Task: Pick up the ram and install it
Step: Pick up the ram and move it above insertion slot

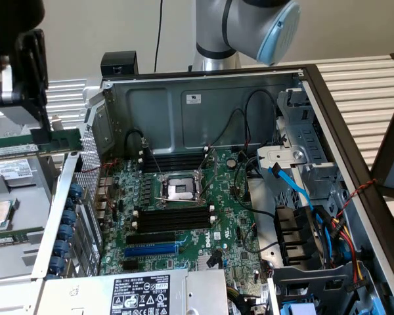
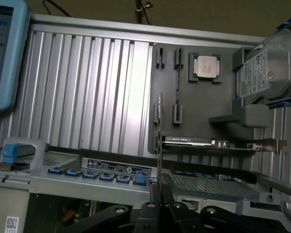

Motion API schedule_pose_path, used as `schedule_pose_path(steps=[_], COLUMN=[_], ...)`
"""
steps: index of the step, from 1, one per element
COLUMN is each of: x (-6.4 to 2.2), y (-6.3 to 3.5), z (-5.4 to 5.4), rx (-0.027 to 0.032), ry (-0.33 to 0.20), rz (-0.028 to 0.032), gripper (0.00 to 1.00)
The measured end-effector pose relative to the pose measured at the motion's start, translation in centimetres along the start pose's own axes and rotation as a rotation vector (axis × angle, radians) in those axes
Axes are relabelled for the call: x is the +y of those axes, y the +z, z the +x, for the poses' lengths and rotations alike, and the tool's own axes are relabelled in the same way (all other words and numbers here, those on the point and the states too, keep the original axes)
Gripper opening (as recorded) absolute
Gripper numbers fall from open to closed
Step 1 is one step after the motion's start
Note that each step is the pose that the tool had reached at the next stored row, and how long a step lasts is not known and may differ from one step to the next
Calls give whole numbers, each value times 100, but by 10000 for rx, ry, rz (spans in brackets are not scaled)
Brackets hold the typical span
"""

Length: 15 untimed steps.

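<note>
The ram, a long green stick with a pale label, hangs level above the parts tray, to the exterior view's left of the open computer case. My gripper is shut on its upper edge. From the wrist the ram appears edge-on as a thin strip rising from between my gripper fingers. On the motherboard, two banks of black memory slots with white end clips lie on either side of the CPU socket.
The case's perforated side wall and blue clips stand between the ram and the motherboard. The grey tray holds a CPU, a hard drive and a card. A blue expansion slot and cables sit inside the case.
</note>
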<state>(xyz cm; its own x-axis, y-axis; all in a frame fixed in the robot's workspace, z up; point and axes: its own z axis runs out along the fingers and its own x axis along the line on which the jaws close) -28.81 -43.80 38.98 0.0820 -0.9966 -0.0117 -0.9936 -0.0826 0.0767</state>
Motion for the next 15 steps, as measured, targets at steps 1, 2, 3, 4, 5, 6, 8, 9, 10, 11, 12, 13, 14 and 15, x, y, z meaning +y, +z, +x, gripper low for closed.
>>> schedule_pose_path(steps=[1, 2, 3, 4, 5, 6, 8, 9, 10, 11, 12, 13, 14, 15], x=[-44, -91, -136, -179, -224, -270, -364, -407, -452, -496, -541, -590, -634, -680], y=[-4, -9, -14, -18, -23, -27, -35, -40, -43, -47, -50, -54, -57, -61], z=[4, 7, 11, 15, 18, 22, 30, 34, 37, 41, 45, 49, 52, 56], rx=[-8, -16, -22, -29, -38, -44, -56, -60, -64, -66, -69, -71, -74, -75], ry=[0, 0, -1, -3, -3, -3, -5, -5, -5, -5, -5, -6, -6, -6], rz=[1, 2, 2, 3, 3, 4, 5, 5, 6, 5, 6, 6, 7, 6], gripper=[13, 13, 13, 13, 13, 13, 13, 13, 13, 13, 13, 13, 13, 13])
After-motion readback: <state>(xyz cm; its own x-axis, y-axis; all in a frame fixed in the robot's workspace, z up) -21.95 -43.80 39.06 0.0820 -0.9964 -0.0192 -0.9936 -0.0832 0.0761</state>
